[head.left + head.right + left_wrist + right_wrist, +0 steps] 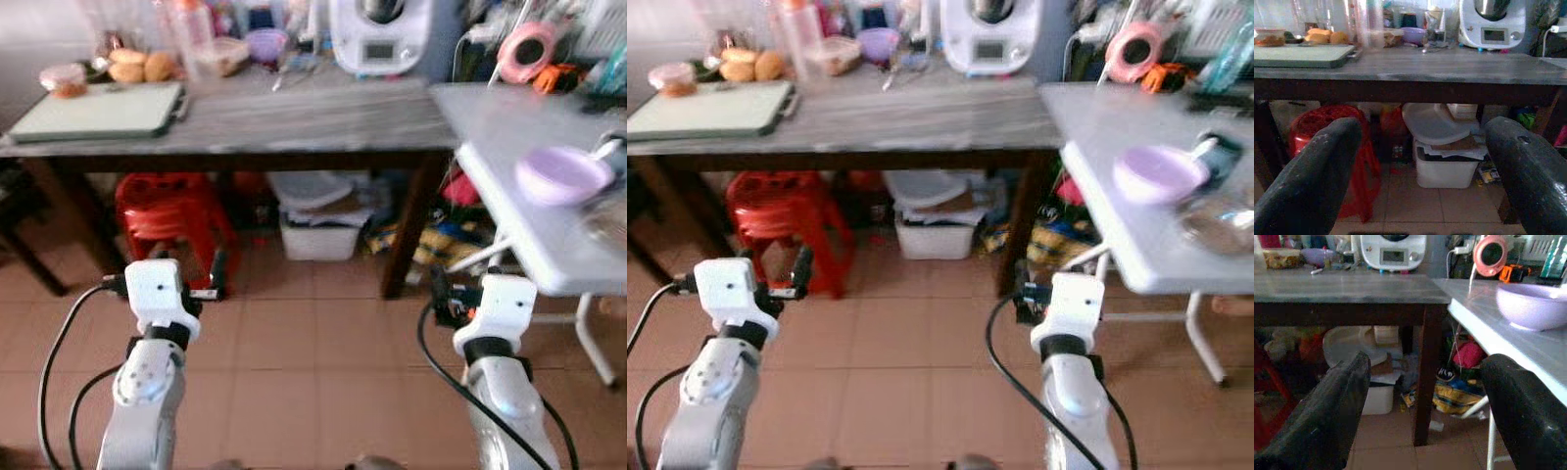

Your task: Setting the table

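Silver arms both raised forward, level; left claw (1420, 161) and right claw (1425, 401) spread wide, holding nothing. Lilac plastic bowl (562, 174) on white folding worktop (509, 186), front-right. Left wrist view shows grey wooden worktop (1449, 66), red plastic stool (1327, 122) underneath.

Beyond the right gripper (1422, 416), the purple bowl (1536, 303) is cut off at the frame edge. The clutter (1459, 391) under the tables includes a red stool and a white box.

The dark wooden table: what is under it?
Under the dark wooden table stand a red plastic stool and a white box with a white lid on top. The box's papers and cardboard are showing.
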### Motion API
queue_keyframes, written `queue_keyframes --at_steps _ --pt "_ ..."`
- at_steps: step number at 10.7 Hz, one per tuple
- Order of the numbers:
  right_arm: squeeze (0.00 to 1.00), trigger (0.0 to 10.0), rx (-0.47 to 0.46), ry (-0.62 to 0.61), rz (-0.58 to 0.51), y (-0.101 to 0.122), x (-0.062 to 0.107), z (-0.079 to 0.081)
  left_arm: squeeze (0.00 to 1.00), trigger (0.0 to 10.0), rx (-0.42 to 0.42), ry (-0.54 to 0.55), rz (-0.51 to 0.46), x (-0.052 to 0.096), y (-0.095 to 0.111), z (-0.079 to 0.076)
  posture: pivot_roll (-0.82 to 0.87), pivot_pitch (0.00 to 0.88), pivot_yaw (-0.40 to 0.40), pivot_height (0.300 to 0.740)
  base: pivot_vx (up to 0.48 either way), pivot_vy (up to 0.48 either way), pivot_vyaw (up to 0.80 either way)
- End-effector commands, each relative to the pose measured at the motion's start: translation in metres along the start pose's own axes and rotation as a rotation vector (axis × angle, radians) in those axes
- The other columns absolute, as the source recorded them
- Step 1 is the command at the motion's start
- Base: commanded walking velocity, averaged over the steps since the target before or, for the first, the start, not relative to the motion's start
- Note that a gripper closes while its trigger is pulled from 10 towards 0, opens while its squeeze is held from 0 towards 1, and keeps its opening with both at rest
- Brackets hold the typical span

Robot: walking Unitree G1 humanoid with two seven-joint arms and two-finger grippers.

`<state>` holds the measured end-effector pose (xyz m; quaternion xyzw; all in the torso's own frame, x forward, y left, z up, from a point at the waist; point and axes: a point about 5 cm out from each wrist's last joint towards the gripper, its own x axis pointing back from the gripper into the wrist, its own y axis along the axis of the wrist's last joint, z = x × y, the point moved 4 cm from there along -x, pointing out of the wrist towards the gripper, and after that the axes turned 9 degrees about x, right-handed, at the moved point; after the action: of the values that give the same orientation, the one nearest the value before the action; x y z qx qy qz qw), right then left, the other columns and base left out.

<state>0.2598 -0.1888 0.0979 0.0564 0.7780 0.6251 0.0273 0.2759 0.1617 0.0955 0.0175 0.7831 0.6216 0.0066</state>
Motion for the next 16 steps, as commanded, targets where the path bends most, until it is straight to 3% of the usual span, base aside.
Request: queue_keyframes --at_steps 1,9,13,16 --pt "0.0 10.0 -0.004 0.0 -0.002 0.0 -0.001 -0.001 0.0 10.0 0.002 -0.015 0.009 -0.002 0.0 -0.003 0.0 0.0 0.034 0.74 0.0 -0.461 0.0" --pt "0.0 10.0 -0.032 0.023 -0.007 0.0 -0.003 0.001 0.0 10.0 -0.011 -0.031 0.018 -0.004 0.0 -0.006 0.01 0.0 0.032 0.74 0.0 -0.447 0.0" --pt "0.0 10.0 -0.043 0.015 0.002 -0.002 -0.004 0.0 0.0 10.0 -0.032 -0.036 0.011 -0.006 0.0 -0.01 0.01 0.0 0.027 0.74 0.0 0.0 0.0" --pt "0.0 10.0 -0.031 0.024 -0.001 -0.003 -0.004 0.002 0.0 10.0 -0.052 -0.079 -0.04 -0.011 0.012 -0.018 0.01 0.0 0.025 0.74 0.092 0.0 0.0"
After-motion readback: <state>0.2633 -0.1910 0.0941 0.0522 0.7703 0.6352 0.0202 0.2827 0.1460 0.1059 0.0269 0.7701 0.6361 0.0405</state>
